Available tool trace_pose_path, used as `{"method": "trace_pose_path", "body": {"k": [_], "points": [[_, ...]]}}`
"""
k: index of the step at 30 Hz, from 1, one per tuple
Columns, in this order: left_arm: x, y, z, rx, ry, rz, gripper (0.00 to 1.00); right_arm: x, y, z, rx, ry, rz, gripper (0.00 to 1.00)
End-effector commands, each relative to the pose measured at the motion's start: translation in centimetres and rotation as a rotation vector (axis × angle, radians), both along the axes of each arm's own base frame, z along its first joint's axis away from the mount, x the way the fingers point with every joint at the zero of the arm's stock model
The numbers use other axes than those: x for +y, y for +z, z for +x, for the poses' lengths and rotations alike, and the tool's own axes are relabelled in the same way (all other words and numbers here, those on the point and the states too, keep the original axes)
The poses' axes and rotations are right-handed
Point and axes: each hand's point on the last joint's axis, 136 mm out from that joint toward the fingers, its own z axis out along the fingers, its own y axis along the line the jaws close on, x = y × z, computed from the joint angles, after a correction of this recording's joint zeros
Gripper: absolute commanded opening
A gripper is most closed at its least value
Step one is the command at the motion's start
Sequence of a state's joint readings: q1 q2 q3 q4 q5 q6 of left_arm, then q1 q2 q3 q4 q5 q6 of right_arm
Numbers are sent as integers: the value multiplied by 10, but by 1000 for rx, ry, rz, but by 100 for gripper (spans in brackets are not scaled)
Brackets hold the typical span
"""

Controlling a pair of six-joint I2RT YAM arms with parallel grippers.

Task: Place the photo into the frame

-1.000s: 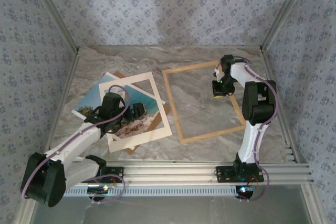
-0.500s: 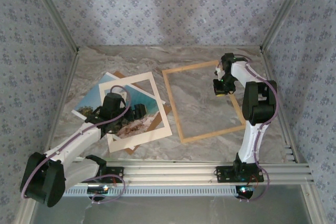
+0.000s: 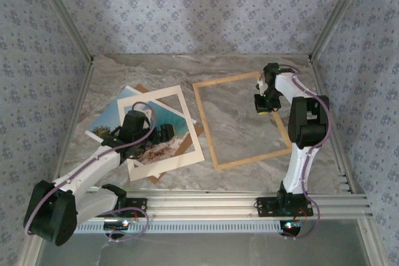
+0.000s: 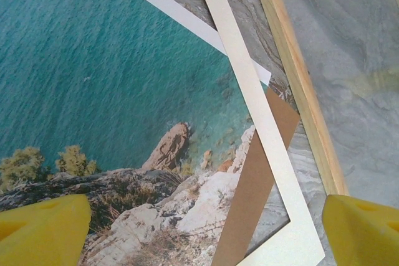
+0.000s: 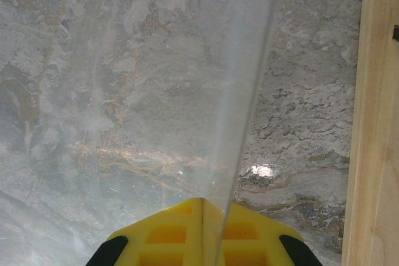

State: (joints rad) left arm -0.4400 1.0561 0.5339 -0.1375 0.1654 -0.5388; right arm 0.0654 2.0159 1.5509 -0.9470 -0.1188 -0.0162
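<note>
I see the photo lying flat at about 9 o'clock on the marbled counter. It is outside the frame, which sits just beside it at 3 o'clock. A cream mat lies askew on top of the photo, so the sea and cliff show through its opening. One corner of the photo pokes out from under the mat toward 10 o'clock. A brown backing board lies under both, its corners peeking out.

In my left wrist view the mat's strip crosses the print, with the board showing beside it and the frame's rail further toward 3 o'clock. My left gripper hovers over the photo with its fingers spread wide and nothing between them.

My right gripper is near the frame's 2 o'clock corner, just inside the wooden rail. It is closed, pinching what looks like the edge of a clear sheet.
</note>
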Motion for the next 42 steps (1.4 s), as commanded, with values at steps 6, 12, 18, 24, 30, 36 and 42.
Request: {"method": "trace_pose_path", "body": {"k": [6,12,18,24,30,36,42], "points": [[-5,8,2,-21,-23,-1,96,-8,2,-3,17,3,-27,0],[-5,6,1,-19,-22,0,96,-7,2,-1,12,6,-24,0],[-5,7,2,-20,-24,1,96,-7,1,-1,14,8,-27,0],[-6,7,3,-18,-27,3,96,-7,0,-2,19,8,-25,0],[-6,6,3,-16,-27,4,96,-8,-1,-2,22,7,-27,0],[-7,6,3,-16,-31,4,96,-9,-1,-2,23,5,-37,0],[-12,8,2,-21,-53,-7,96,-10,-1,-2,23,4,-38,0]]}}
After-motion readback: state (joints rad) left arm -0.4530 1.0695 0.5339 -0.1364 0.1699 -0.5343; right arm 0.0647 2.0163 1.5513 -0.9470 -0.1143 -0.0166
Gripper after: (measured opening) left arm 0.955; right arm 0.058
